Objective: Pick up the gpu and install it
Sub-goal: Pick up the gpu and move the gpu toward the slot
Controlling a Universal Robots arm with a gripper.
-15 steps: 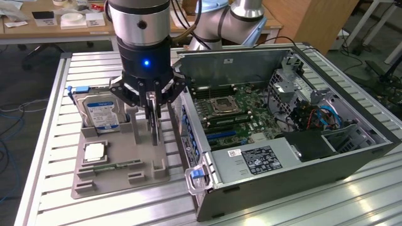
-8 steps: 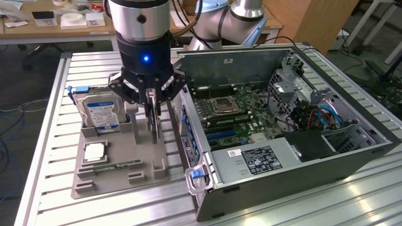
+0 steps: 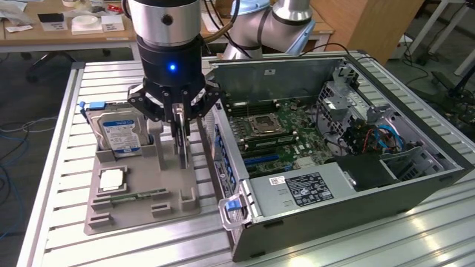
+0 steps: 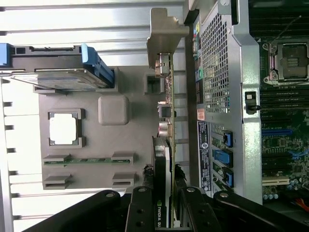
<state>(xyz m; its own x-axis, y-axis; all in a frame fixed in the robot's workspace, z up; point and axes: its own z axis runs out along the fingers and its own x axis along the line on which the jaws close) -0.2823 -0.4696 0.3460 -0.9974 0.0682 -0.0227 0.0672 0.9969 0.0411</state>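
**Black tool clamped on the gpu beside the grey tray**

The tool [image 3: 180, 114] [image 4: 166, 212] hangs straight down over the grey tray [image 3: 133, 214] [image 4: 96, 145]. Its fingers [image 4: 140, 210] are drawn in close and press both flat faces of the gpu [image 3: 182, 146] [image 4: 163, 145], gripping it near one end. The card stands on edge along the tray's side nearest the computer case [image 3: 415, 183] [image 4: 217, 72]. Its silver bracket [image 4: 164, 34] reaches past the tray's edge. I cannot tell whether the card's lower edge sits in the tray's slot or has cleared it.

By count there is one gpu, one hard drive [image 3: 119, 133] [image 4: 53, 79] upright at the tray's far end, one processor chip [image 3: 111, 178] [image 4: 63, 128] lying mid-tray, and one green memory stick [image 3: 130, 194] [image 4: 82, 161] just in front of the chip. There is one open computer case beside the tray, with its motherboard showing.

Tray and case rest on a ribbed aluminium table [image 3: 59, 111]. Behind the tray stand a wooden desk [image 3: 44, 34] with small boxes on it and a wooden cabinet [image 3: 371, 22], on a grey floor with loose cables.
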